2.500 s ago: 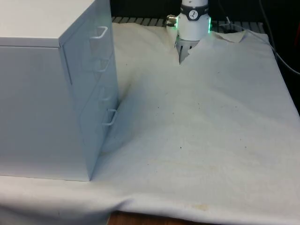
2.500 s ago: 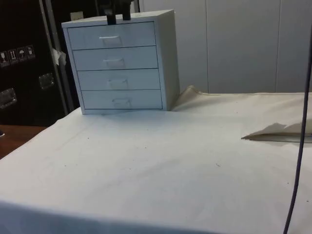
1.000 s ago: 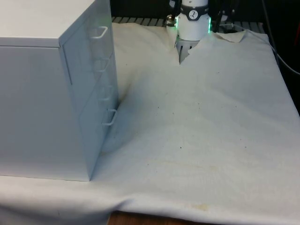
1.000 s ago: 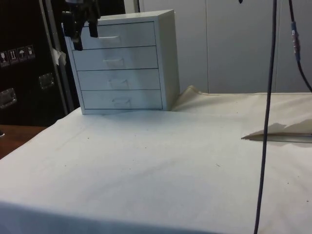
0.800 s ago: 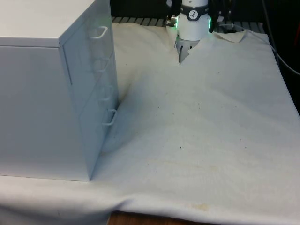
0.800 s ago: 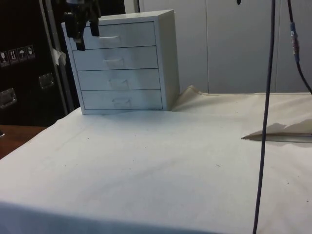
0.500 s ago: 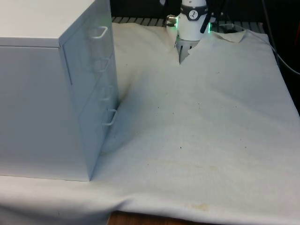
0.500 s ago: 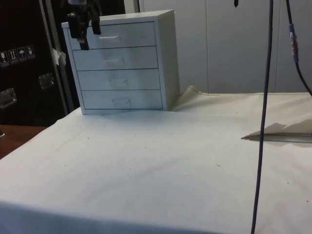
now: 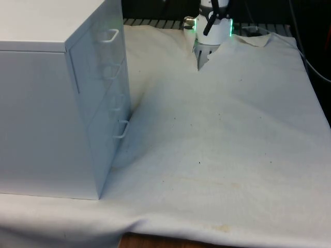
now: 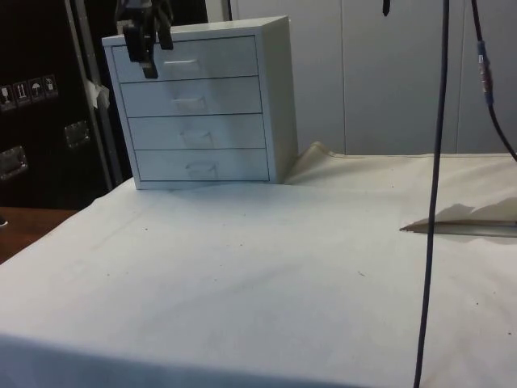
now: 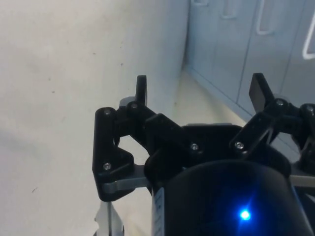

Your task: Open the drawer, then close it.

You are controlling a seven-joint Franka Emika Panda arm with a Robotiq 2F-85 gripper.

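The tool [image 10: 149, 50], its fingers spread apart and holding nothing, has drifted across the top drawer [image 10: 187, 58] toward that drawer's handle [image 10: 182, 63] over the last second but still hangs well short of it. The chest [image 10: 202, 101] stands at a far corner of the worktop [image 10: 266, 275], all four drawers shut. I judge the reach still under way, with the handle not yet gripped.

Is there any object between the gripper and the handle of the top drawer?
Nothing visible stands between them. In the side view the gripper, fingers apart, hangs in front of the top drawer, well short of its handle; only open air separates them.
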